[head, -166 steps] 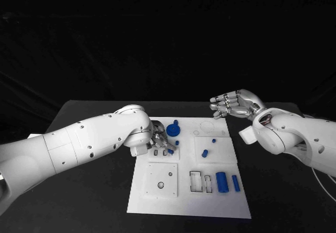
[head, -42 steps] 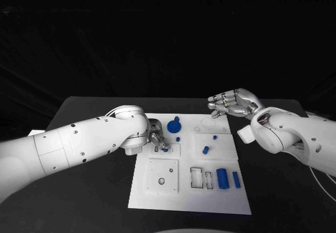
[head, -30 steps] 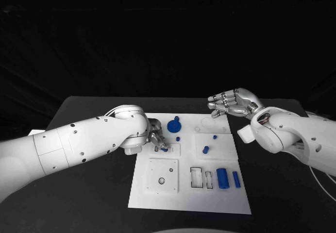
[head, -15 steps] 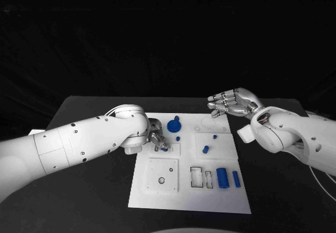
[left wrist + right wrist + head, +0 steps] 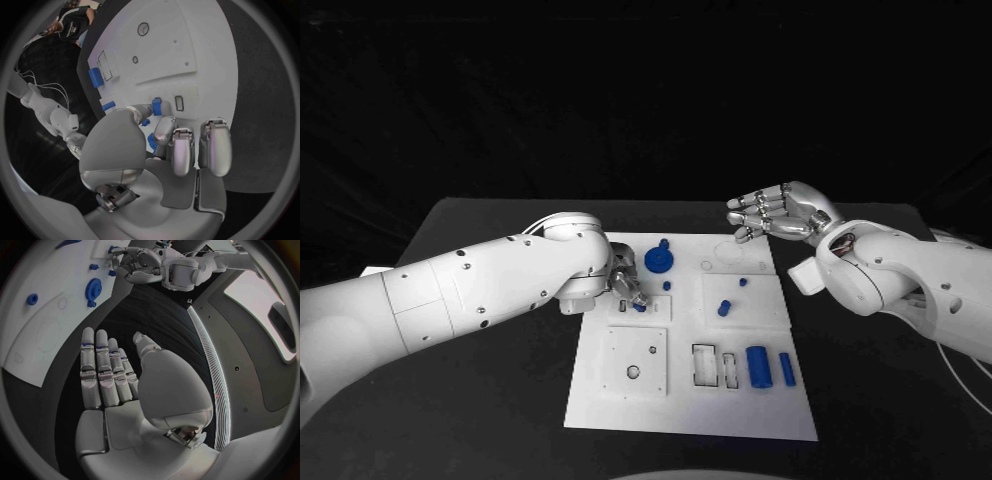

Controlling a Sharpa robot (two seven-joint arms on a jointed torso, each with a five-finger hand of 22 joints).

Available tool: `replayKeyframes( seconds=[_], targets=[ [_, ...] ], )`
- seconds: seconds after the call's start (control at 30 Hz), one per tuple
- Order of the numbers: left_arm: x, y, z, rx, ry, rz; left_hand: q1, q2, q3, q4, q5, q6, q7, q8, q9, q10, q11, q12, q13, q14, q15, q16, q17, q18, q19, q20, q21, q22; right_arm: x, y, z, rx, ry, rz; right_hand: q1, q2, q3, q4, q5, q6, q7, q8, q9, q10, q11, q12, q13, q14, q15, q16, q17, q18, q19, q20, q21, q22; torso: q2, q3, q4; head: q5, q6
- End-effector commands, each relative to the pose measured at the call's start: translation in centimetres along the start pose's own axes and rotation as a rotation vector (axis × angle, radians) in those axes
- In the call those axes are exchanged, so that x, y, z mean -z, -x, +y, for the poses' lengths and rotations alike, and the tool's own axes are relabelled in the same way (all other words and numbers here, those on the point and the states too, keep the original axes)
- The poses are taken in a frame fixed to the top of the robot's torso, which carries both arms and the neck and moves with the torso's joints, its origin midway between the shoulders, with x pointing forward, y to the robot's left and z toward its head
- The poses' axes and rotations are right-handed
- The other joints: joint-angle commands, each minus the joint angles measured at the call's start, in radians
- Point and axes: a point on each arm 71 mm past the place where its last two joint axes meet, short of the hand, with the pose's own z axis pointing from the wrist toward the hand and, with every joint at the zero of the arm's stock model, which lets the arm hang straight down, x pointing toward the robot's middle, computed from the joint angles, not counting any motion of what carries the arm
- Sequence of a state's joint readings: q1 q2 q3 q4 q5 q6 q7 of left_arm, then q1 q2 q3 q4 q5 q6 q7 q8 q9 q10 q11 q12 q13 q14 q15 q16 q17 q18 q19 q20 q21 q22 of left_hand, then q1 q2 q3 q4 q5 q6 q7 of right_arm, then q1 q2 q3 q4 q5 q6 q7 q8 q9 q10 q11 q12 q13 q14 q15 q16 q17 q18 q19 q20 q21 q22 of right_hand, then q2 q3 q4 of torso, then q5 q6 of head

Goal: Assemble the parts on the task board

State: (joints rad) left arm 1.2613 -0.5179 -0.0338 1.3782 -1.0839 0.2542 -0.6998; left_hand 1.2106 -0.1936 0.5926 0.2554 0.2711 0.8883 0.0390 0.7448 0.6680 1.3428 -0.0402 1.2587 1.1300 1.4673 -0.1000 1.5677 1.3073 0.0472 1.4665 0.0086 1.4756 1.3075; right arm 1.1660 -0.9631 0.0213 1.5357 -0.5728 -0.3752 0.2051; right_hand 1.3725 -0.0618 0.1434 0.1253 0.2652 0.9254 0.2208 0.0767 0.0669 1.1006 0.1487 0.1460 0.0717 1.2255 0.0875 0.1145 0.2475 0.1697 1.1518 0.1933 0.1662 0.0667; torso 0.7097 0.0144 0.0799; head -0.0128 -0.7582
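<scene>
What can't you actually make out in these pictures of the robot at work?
- Head view: the silver left hand hides whatever its fingertips touch on the white task board.
- Left wrist view: a small blue part sits half behind those fingers; held or not, unclear.
- Head view: the small blue peg is too small to identify.

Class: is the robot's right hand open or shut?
Open: the right hand holds nothing, its fingers straight, raised beside the task board.
</scene>
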Motion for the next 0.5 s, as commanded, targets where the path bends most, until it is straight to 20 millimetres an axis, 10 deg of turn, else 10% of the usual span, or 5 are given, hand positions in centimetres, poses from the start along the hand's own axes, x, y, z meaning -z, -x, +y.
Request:
replayKeyframes(
  seconds=[0.03,0.5],
  targets=[
    [-0.24,-0.71,0.8,-0.034,0.139,0.058,-0.01,0.014,0.141,-0.153,0.0,0.001,-0.01,-0.006,0.001,0.009,-0.002,0.002,0.002,0.103,0.0,0.003,0.263,-0.012,0.048,0.001,0.0,0.1,0.01,-0.23,0.12,0.005,0.014,0.02,-0.007,-0.001,-0.006,-0.004,0.001,-0.008,0.002,0.004,0.001,-0.005,0.003,0.006,-0.002,0.002,0.003,-0.006,-0.002,0.015,0.009,-0.001,-0.004,-0.001,0.0,-0.0003,-0.0003,-0.001,-0.001],
    [-0.43,-0.7,0.75,-0.028,0.141,0.058,-0.101,0.03,0.055,-0.122,-0.001,0.031,-0.023,-0.015,-0.001,0.027,-0.011,0.02,0.03,0.103,-0.007,0.003,0.263,-0.013,0.051,-0.005,0.002,0.105,-0.03,-0.33,0.12,0.003,0.013,0.028,-0.006,0.0,-0.007,-0.005,0.006,-0.008,0.002,0.004,0.001,-0.005,0.003,0.007,-0.003,0.003,0.003,-0.007,-0.003,0.015,0.01,-0.001,-0.006,-0.001,0.0,-0.0009,0.0014,-0.004,-0.003]
  ],
)
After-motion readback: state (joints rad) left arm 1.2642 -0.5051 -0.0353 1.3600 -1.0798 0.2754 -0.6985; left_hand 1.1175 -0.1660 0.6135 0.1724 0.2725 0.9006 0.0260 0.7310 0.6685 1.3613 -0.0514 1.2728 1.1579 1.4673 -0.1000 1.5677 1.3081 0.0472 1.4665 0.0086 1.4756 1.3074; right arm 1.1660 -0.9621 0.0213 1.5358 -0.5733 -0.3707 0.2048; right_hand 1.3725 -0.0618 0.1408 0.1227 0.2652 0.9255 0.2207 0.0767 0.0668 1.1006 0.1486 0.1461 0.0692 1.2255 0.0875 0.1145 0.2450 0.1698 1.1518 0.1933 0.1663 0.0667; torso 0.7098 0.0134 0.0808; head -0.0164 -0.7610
